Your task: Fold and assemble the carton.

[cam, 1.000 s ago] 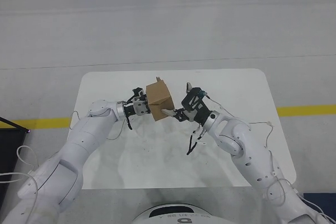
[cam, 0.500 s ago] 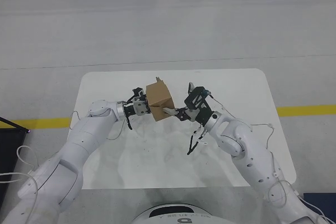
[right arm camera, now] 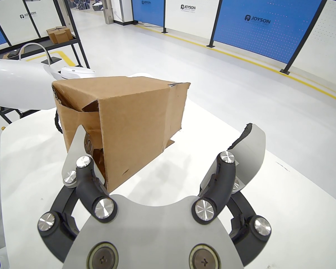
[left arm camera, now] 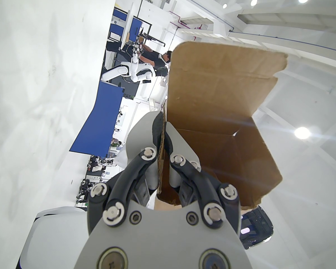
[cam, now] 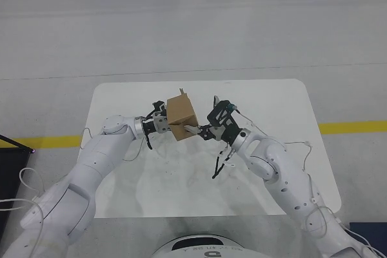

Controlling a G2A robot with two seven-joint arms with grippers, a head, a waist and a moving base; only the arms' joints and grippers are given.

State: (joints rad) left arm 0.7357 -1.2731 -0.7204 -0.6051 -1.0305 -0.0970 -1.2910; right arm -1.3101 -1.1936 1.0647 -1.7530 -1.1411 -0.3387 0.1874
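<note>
- Your left claw (cam: 162, 122) is clenched on one side wall of the carton (cam: 181, 111). In the left wrist view its two pads pinch that brown panel between them (left arm camera: 162, 124).
- The carton (left arm camera: 221, 107) is open on the side facing that wrist camera. One flap stands out beyond the pinched wall, and the inside is bare cardboard.
- You find the carton over the far half of the desk (cam: 277, 103), about midway between its left and right edges and nearer the far edge than the near one.
- Your right claw (cam: 204, 117) is released, with its jaws spread wide, and it sits on the opposite side of the carton from the left claw.
- In the right wrist view one finger of the right claw (right arm camera: 165, 132) lies against the carton (right arm camera: 123, 113) at its low, ragged end, where loose flaps overlap. The other finger stands well apart over bare desk (right arm camera: 212, 146).
- You cannot tell whether the carton's lowest corner touches the desk.
</note>
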